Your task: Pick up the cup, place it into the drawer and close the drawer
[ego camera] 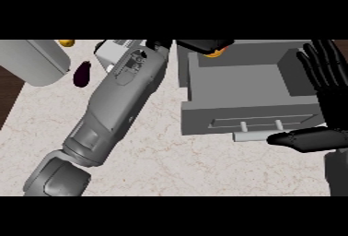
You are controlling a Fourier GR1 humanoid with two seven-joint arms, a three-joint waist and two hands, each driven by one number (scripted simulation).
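Observation:
The grey drawer (204, 83) stands pulled open in the middle right of the head view, its pale handle (253, 136) facing me. My left forearm runs from the lower left up to the top edge. There my left hand (198, 44) is curled over an orange cup (215, 53), of which only a small part shows, at the drawer's far left corner. My right hand (326, 83) is open beside the drawer's right side, fingers pointing up. Its thumb lies just right of the handle.
A dark purple eggplant (81, 73) lies on the marbled counter (170, 161) at the upper left. Next to it are a large grey cylinder (34, 60), a small orange thing (66, 43) and a white box (108, 54). The counter's left edge shows dark wood.

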